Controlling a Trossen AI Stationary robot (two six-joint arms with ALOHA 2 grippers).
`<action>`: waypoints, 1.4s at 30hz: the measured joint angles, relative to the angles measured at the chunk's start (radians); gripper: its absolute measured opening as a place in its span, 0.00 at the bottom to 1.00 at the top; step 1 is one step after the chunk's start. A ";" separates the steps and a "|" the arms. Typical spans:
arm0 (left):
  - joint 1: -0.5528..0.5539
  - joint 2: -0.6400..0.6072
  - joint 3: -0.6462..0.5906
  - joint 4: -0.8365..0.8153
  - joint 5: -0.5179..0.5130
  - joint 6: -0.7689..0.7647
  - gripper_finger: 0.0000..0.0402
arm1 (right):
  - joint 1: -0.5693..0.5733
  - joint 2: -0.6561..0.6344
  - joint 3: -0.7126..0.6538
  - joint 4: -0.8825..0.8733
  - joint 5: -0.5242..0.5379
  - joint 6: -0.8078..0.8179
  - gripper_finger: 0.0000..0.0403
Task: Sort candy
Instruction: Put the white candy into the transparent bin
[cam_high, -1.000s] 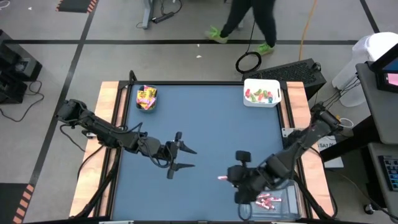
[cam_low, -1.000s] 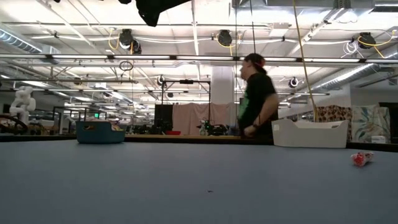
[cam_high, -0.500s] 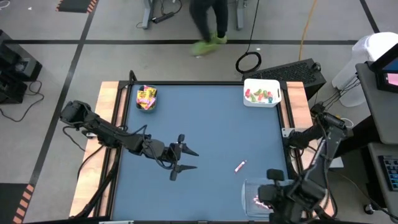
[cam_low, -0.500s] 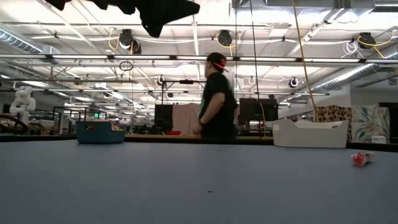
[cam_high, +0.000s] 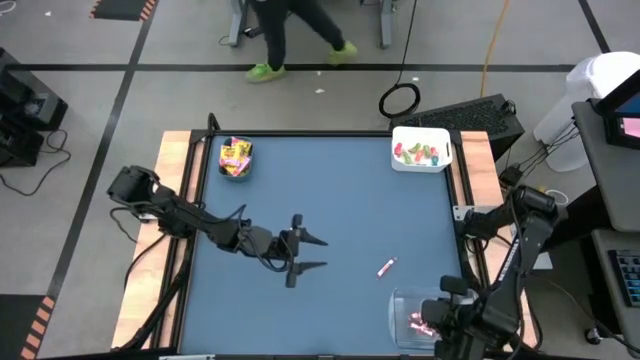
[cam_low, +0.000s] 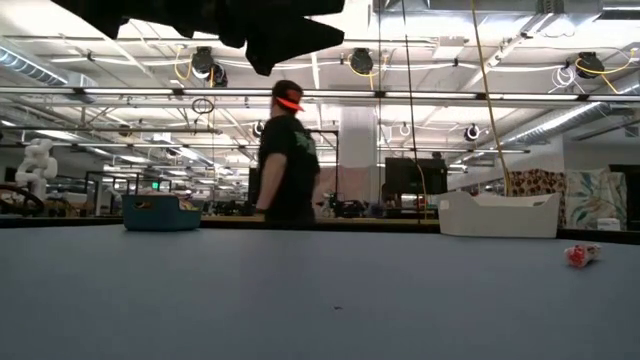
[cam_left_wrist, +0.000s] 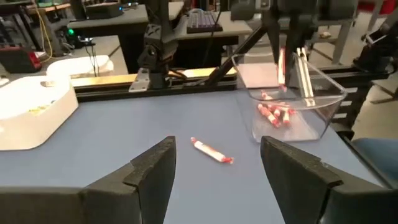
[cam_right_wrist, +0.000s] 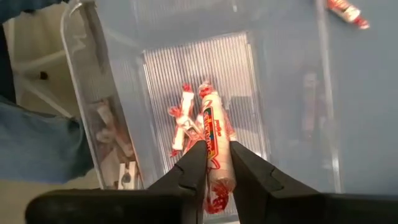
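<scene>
Sorting is why every kind of candy has its own place here. The right claw (cam_right_wrist: 216, 165) hangs above the clear bin (cam_high: 400, 300) at the near right corner of the desk (cam_high: 330, 200), and its two fingers pinch one pink-white stick (cam_right_wrist: 214, 134) by its upper part, with the stick pointing down into the bin. I judge it is held there so that it falls among the other sticks (cam_right_wrist: 183, 124) lying on the ribbed bottom once the fingers let go.

One more stick (cam_high: 386, 267) lies alone on the blue surface, just beside the clear bin and apart from everything else. The left claw (cam_high: 305, 255) hovers over the middle of the desk with its fingers spread and nothing between them. In the left wrist view this loose stick (cam_left_wrist: 211, 151) shows straight ahead between the fingers, so this arm probably waits for it.

The teal bin (cam_high: 236, 158) at the far left holds yellow packets, and the white bin (cam_high: 421, 150) at the far right holds green and red pieces. A person (cam_low: 288, 152) walks behind the desk.
</scene>
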 joint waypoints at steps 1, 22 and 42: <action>0.000 0.006 0.000 0.015 0.007 -0.001 0.60 | 0.000 0.004 -0.011 0.017 0.000 0.000 0.14; 0.087 0.348 0.331 -0.051 0.103 -0.002 0.60 | 0.005 0.100 -0.044 0.062 -0.086 0.054 0.48; 0.036 0.667 0.573 -0.083 -0.019 -0.046 0.60 | 0.128 0.097 0.085 0.035 0.050 0.404 0.44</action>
